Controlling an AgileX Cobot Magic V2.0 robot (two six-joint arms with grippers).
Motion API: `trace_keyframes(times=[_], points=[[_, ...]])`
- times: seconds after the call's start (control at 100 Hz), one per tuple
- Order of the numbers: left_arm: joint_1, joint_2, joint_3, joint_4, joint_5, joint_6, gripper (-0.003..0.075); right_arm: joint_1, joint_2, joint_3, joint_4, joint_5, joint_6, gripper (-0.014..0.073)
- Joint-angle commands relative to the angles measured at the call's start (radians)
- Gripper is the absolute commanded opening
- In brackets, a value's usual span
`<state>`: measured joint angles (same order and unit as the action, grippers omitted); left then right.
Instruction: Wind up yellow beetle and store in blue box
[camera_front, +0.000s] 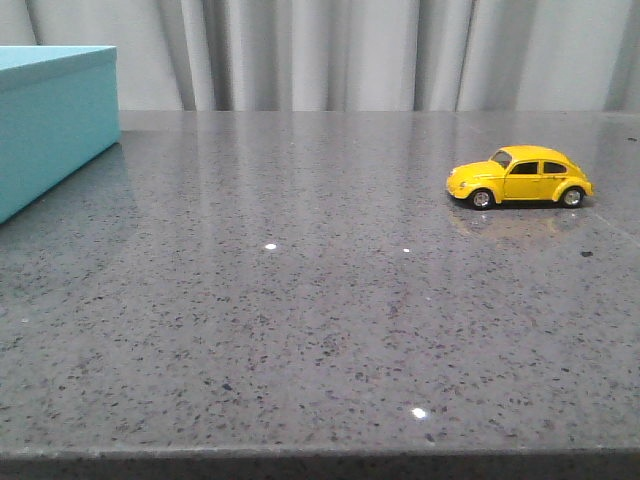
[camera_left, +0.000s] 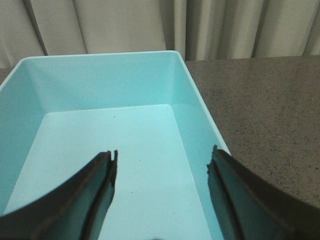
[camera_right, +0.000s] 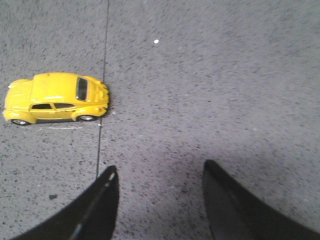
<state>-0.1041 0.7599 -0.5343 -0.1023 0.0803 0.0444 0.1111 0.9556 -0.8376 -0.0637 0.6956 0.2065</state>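
The yellow beetle (camera_front: 520, 178) stands on its wheels at the right of the grey table, nose pointing left in the front view. In the right wrist view the beetle (camera_right: 56, 98) lies apart from my right gripper (camera_right: 159, 169), which is open over bare tabletop with nothing between its fingers. The blue box (camera_front: 50, 125) sits at the far left of the table. My left gripper (camera_left: 162, 157) hangs open above the box's empty inside (camera_left: 125, 145), holding nothing. Neither gripper shows in the front view.
A speckled grey stone table (camera_front: 320, 320) with its front edge near the bottom of the front view. A thin seam (camera_right: 103, 80) in the tabletop runs past the beetle's rear. Grey curtains (camera_front: 350, 50) hang behind the table.
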Motion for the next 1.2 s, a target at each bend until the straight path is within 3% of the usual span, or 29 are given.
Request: trace_keyframes(times=[0.0,0.31,0.63,1.19], points=[[-0.009,-0.003,-0.036,-0.010,-0.071,-0.007,0.0388,0.019,0.074,-0.114,0.012,0.019,-0.005,0.0481],[-0.009,-0.003,-0.036,-0.010,-0.071,-0.007,0.0388,0.115,0.365,-0.429,0.057,0.239,0.020,0.0498],[-0.009,-0.003,-0.036,-0.010,-0.071,-0.007,0.0388,0.193,0.596,-0.657,0.057,0.318,0.127,0.0498],[-0.009,-0.003,-0.036,-0.010,-0.065,-0.007,0.0388,0.200,0.764,-0.697,0.055,0.339,0.187,0.0498]])
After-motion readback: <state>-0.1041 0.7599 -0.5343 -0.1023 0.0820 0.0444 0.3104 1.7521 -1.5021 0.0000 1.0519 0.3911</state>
